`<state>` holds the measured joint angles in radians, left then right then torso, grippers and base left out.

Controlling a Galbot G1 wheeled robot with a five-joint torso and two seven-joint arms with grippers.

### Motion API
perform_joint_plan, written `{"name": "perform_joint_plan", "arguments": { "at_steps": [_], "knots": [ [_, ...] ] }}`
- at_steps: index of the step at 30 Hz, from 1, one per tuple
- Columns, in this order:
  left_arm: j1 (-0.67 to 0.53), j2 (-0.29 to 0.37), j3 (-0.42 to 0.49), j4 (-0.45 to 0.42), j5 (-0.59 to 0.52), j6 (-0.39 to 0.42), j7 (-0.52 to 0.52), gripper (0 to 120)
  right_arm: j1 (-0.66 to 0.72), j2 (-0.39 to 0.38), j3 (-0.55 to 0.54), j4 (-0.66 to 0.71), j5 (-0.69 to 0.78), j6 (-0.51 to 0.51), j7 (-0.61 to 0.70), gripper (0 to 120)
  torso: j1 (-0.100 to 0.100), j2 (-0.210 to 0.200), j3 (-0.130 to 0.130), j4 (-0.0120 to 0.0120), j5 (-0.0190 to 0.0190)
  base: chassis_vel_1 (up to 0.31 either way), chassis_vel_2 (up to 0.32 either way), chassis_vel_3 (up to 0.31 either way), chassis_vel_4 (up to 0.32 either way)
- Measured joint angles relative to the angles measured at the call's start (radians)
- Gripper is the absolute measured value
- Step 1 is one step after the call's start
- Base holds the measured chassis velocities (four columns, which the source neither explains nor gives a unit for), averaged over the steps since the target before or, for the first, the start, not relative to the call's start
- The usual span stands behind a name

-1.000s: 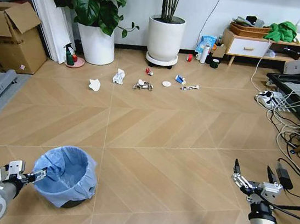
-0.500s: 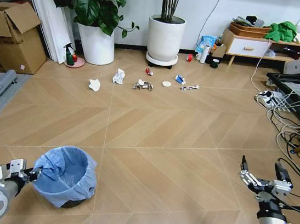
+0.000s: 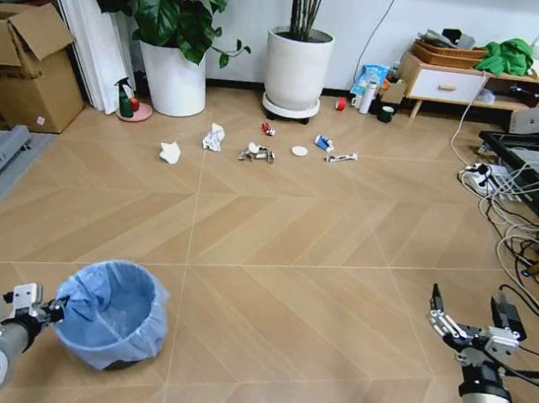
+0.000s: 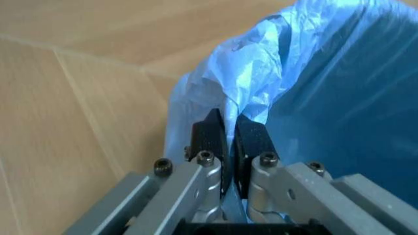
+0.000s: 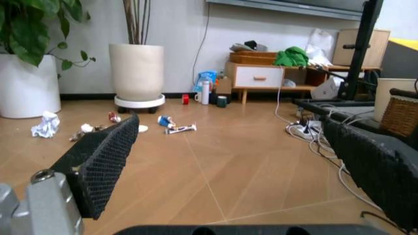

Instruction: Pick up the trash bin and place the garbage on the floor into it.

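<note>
The trash bin (image 3: 114, 313) is gripped at its bag rim by the closed left claw (image 4: 225, 142) near the robot. The right claw (image 3: 473, 322) is held apart above the floor (image 3: 295, 235); the garbage (image 3: 256, 150) is seen far ahead.

A white wall (image 3: 373, 16) backed two white planters (image 3: 296, 69), a low wooden cabinet (image 3: 444, 80) and a cardboard box (image 3: 24, 65) at the floor's (image 3: 295, 235) far edge.

No lettering comes through anywhere here. The cardboard box (image 3: 25, 60) shows a small pinkish sticker, its print too small to make out. Same for the blue bag (image 3: 369, 79) by the white planter (image 3: 296, 69): no words legible.
</note>
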<state>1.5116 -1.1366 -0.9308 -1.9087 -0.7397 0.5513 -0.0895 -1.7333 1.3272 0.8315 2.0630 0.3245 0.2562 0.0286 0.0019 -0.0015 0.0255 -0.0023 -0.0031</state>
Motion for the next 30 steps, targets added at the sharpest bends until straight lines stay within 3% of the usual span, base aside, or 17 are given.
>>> {"name": "perform_joint_plan", "arguments": {
  "at_steps": [5, 8, 13, 30],
  "knots": [
    [0.013, -0.02, -0.039, -0.054, -0.013, -0.06, 0.003, 0, -0.011, 0.002, -0.004, -0.008, -0.002, 0.005, -0.01, 100, 0.0, 0.0, 0.0, 0.0, -0.0001, 0.0, 0.0, 0.0, 0.0],
    [0.029, -0.038, -0.072, -0.088, -0.013, -0.143, 0.002, 0, -0.002, -0.001, -0.026, -0.048, -0.013, 0.018, -0.034, 100, 0.0, 0.0, 0.0, 0.0, 0.0003, 0.0, 0.0, 0.0, 0.0],
    [0.03, -0.064, -0.084, -0.093, 0.04, -0.226, -0.013, 0, 0.023, -0.002, -0.059, -0.106, -0.063, 0.039, -0.06, 100, 0.0, 0.0, 0.0, 0.0001, 0.0, 0.0, 0.0, 0.0, 0.0],
    [0.058, -0.08, -0.044, -0.139, 0.06, -0.216, -0.009, 0, 0.071, -0.001, -0.076, -0.162, -0.08, 0.071, -0.066, 100, 0.0, 0.0, 0.0, 0.0002, 0.0, -0.048, 0.068, 0.049, -0.065]
  ]
}}
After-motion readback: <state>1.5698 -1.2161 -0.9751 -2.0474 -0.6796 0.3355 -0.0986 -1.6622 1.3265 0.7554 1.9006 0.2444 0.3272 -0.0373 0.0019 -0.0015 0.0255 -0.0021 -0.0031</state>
